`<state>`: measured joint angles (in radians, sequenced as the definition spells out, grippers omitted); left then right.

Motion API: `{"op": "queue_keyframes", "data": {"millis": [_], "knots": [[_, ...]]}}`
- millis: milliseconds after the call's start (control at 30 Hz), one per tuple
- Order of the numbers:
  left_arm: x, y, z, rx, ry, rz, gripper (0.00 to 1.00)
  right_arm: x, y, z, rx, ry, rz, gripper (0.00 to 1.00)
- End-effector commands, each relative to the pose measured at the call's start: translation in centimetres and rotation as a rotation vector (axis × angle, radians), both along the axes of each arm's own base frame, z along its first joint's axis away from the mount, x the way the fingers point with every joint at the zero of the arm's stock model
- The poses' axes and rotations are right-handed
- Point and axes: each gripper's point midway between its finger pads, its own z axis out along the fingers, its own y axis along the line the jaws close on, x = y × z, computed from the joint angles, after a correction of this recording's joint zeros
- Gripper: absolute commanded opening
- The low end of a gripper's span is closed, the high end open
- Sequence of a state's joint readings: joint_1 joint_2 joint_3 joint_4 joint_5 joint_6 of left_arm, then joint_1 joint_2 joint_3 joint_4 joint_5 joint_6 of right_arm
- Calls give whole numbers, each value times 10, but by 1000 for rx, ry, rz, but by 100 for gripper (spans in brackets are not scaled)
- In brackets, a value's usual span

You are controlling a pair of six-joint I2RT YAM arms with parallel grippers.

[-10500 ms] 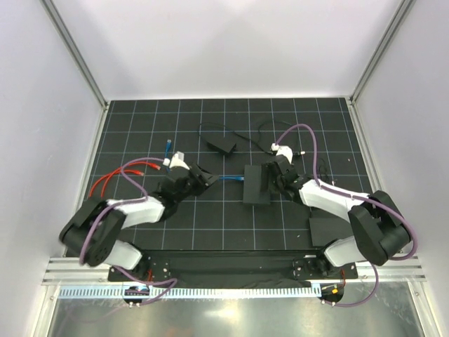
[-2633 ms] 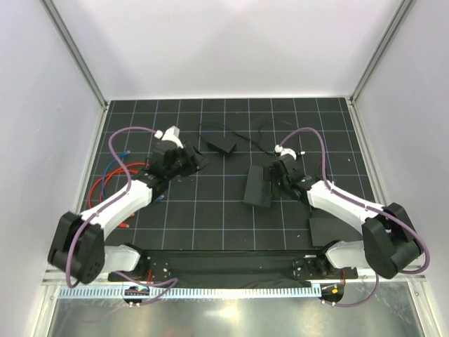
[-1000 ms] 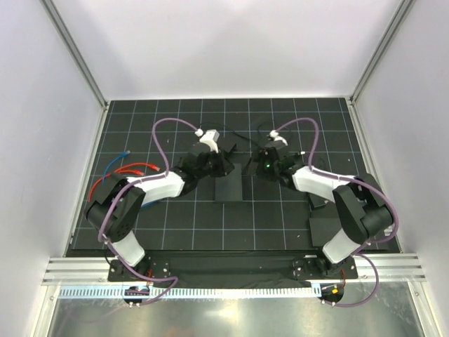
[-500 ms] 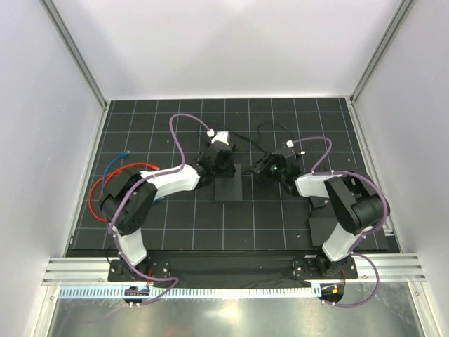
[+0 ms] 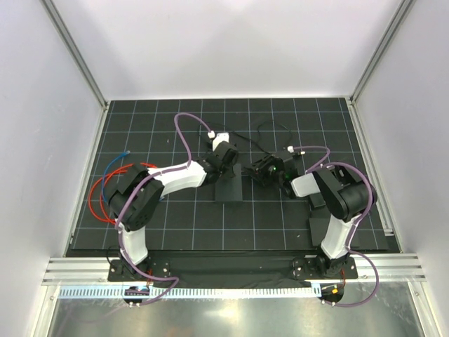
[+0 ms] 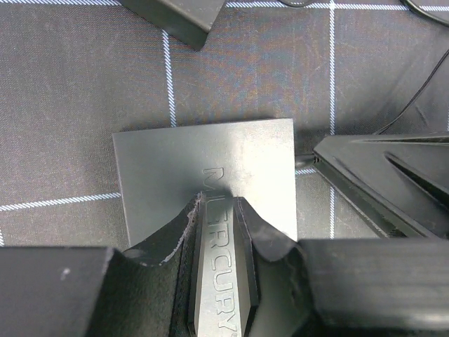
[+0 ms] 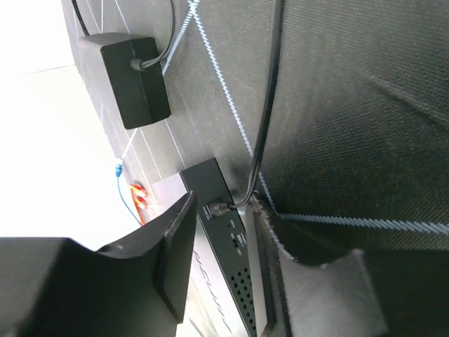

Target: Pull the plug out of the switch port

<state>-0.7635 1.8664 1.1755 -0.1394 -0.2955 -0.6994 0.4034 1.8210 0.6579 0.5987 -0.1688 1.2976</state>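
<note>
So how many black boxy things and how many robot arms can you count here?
switch: 1
power brick: 1
flat square plate: 1
dark box behind the plate: 1
robot arms: 2, the left arm and the right arm
total: 6

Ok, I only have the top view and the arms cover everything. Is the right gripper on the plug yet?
Observer: Right wrist view: the plug sits in the edge of the switch, between the fingers of the right gripper, which stand apart.
Operator: And the left one?
Observer: The left gripper has its fingers over the top of the switch, lettering showing in the gap.
Operator: Which cord?
Observer: A thin black cord, curving away from the plug.
</note>
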Motion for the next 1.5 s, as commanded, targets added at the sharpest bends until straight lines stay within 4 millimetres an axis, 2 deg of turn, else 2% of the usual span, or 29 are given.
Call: {"op": "queue_keyframes", "data": {"millis": [0,233,433,567,800,900,967,1033,1067,1133,1167,1200,1333,1400,1467], "knots": [[7,3,3,25,-10,35,26,3,4,-3,32,12,-26,40],[7,3,-1,36,2,43,26,1,12,-6,43,34,-45,40],[5,5,-6,25,24,65,26,-2,9,-16,49,75,-96,38],[5,5,-13,9,49,82,24,-4,11,-23,75,101,-115,33],[5,18,-17,-10,54,154,18,-4,13,-30,128,127,-142,24],[1,14,-33,-89,115,169,13,-4,11,-31,143,128,-162,18],[-7,17,-51,-150,191,184,0,-6,8,-32,150,133,-179,14],[-4,16,-56,-229,202,223,0,-8,3,-35,153,138,-212,11],[-6,28,-61,-206,192,258,0,-9,1,-36,167,148,-232,9],[-4,38,-44,-199,121,317,0,-10,-6,-38,176,154,-272,6],[-7,48,-45,-156,80,351,0,-10,-6,-39,190,165,-288,4],[-6,48,-42,-154,65,355,0,-10,-7,-40,197,168,-296,2],[-9,40,-38,-138,61,291,0,-6,-1,-39,220,171,-287,1],[-2,22,-23,-203,4,218,0,-5,1,-38,222,159,-274,1],[1,18,-14,-205,-33,179,0,-5,1,-40,215,157,-270,1]]}}
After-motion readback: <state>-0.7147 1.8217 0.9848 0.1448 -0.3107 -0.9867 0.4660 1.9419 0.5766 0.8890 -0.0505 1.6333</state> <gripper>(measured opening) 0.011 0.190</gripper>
